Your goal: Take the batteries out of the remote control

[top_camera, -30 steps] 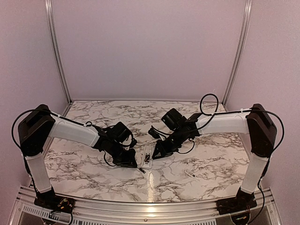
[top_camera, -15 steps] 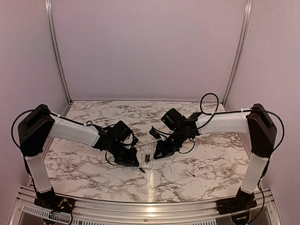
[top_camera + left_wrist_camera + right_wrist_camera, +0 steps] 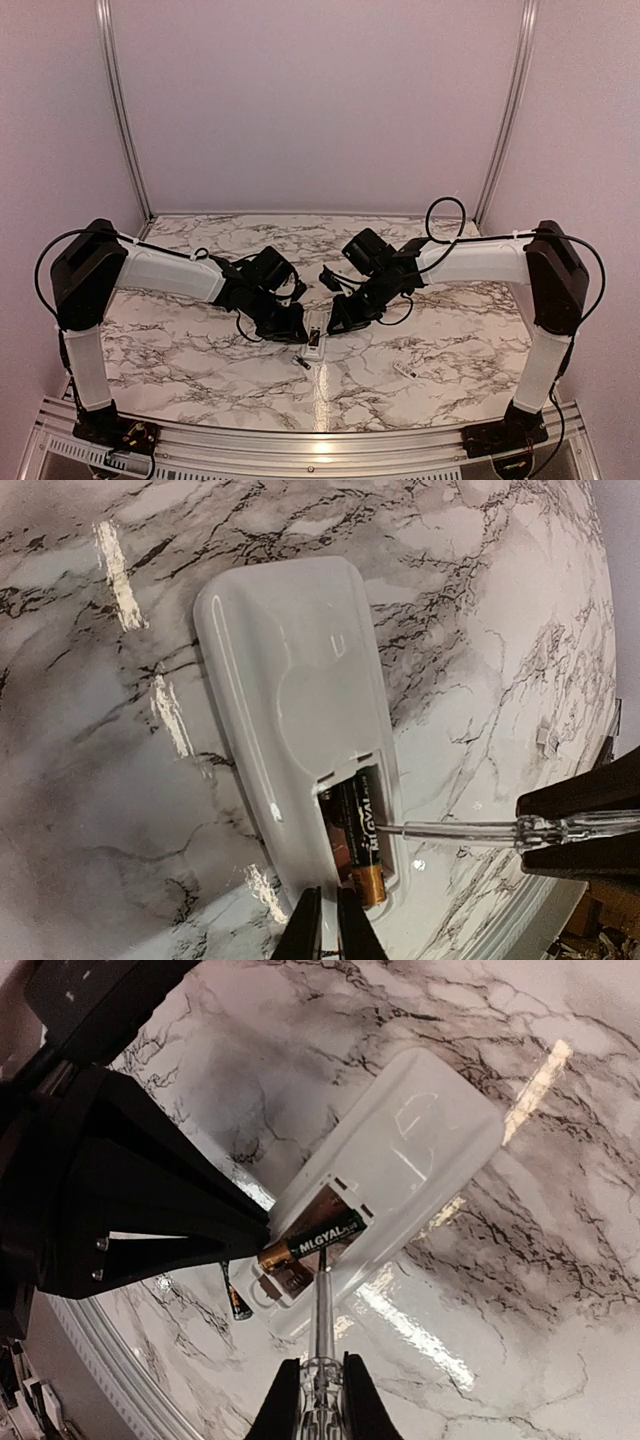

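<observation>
1. I am watching the slim white plastic remote control (image 3: 315,335) lying back-up on the marble-patterned table (image 3: 450,330). It is sitting at the centre of the overhead frame, between the two arms.
2. Its compartment is standing open at the end nearer the bottom of that frame. One dark cylindrical battery with a copper end (image 3: 310,1242) is sitting inside.
3. My right gripper (image 3: 320,1365) is pinching a thin clear rod (image 3: 322,1310), its fingers clamped tight on the shaft. The rod's tip is touching the side of that battery.
4. My left gripper (image 3: 327,910) is hovering at the compartment end of the remote control. Its fingers are pressed almost together and are gripping nothing. I cannot tell whether they are touching the casing.
5. A second dark battery (image 3: 302,361) is lying loose on the table, just below the remote control in the overhead frame.
6. A small white flat chip (image 3: 403,370) is lying toward the lower right, well apart.
</observation>
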Robot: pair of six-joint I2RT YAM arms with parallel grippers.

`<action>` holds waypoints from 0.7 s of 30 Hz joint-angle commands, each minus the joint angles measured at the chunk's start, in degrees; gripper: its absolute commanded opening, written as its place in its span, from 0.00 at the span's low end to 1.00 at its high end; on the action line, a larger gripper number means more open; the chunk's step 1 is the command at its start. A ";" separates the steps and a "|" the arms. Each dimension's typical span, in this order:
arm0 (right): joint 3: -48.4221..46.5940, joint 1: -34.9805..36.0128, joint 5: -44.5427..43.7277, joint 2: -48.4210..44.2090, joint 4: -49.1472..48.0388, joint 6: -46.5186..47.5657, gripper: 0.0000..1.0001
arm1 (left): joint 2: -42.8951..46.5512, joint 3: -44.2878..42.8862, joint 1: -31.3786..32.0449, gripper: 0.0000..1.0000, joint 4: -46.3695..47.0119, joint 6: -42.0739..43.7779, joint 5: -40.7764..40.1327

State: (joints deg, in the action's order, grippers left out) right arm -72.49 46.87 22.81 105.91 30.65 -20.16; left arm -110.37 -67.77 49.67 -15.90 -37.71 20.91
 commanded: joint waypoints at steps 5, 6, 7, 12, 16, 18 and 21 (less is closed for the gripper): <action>-1.13 0.41 -3.09 2.16 -0.21 -1.37 0.00 | -3.49 -3.83 0.31 0.08 -3.42 1.90 -0.65; -1.28 0.41 -3.18 2.05 -0.16 -1.44 0.00 | -3.61 -3.89 0.31 0.08 -3.46 1.97 -0.53; -1.50 0.41 -3.22 1.87 -0.22 -1.45 0.00 | -3.69 -3.97 0.33 0.08 -3.47 1.97 -0.45; -3.40 0.41 -3.32 1.97 1.03 -1.06 0.00 | -4.19 -4.24 0.31 0.08 -3.43 2.09 -0.34; -5.08 0.41 -4.49 1.77 2.41 -0.69 0.00 | -4.33 -4.89 0.26 0.08 -3.45 2.15 -0.25; -5.90 0.41 -4.80 1.76 2.69 -0.56 0.00 | -4.46 -5.24 0.26 0.08 -3.67 2.23 -0.17; -6.49 0.41 -5.03 2.17 2.95 -0.42 0.00 | -4.77 -5.53 0.25 0.08 -3.78 2.29 -0.21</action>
State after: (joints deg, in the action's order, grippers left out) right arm -76.09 46.94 19.77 106.87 32.71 -20.95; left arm -113.10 -71.83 49.74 -19.18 -36.58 20.99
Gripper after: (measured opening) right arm 0.109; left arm 0.077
